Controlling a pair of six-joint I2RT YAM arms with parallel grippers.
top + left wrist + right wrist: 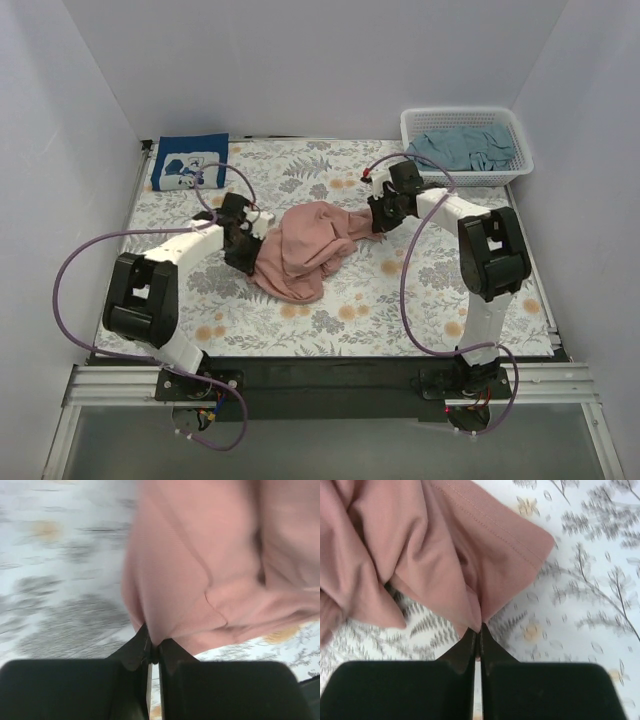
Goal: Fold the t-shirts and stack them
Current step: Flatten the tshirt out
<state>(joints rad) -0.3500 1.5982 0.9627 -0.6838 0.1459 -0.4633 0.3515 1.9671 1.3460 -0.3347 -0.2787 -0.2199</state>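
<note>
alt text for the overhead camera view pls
A crumpled pink t-shirt lies mid-table on a floral tablecloth, pinched by the left gripper at its left edge and the right gripper at its right. A folded navy t-shirt sits at the far left corner; a white basket at far right holds a grey-blue t-shirt.

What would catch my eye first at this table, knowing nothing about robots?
A crumpled dusty-pink cloth t-shirt lies mid-table on the floral table cloth, pinched at either side by the shut left gripper and right gripper. A folded navy t-shirt with white print sits at the far left corner, and a white plastic lattice basket holding grey-teal cloth at the far right.
</note>
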